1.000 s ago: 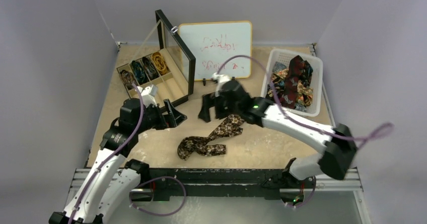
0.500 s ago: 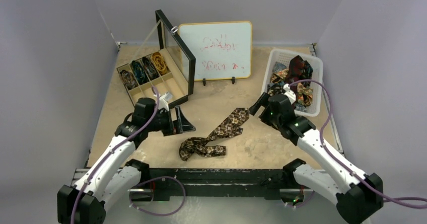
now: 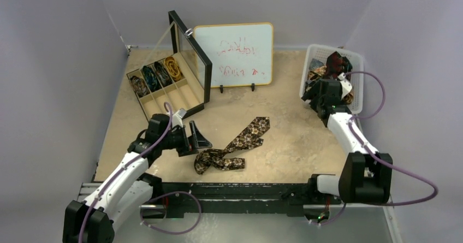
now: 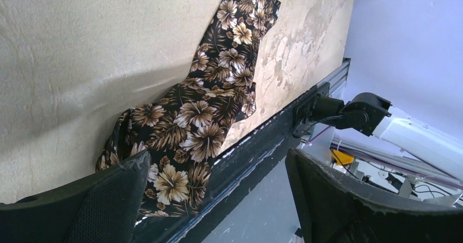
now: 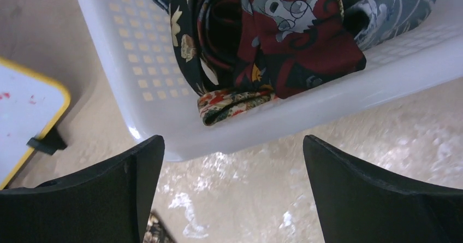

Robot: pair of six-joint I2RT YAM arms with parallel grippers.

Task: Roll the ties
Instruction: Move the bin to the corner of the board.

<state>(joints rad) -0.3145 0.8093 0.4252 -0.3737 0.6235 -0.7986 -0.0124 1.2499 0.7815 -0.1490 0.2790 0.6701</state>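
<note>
Presently unclenched, empty: left gripper (image 4: 215,194) at floral tie's (image 4: 202,128) nine o'clock, right gripper (image 5: 235,194) at basket's (image 5: 136,63) eight o'clock; risk of pinching doubled folds.

A long brown floral fabric necktie (image 3: 235,146) lies loose and crumpled — unrolled — in front of the whiteboard (image 3: 233,54). Four small coiled ties (image 3: 155,75) sit to its left — a tangled dark-red heap (image 3: 334,65) to its right.

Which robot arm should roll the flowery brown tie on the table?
Left, probably. The left pincer, open, hovers beside the crumpled end of the tie; the right pincer, open, is away at the white basket.
</note>
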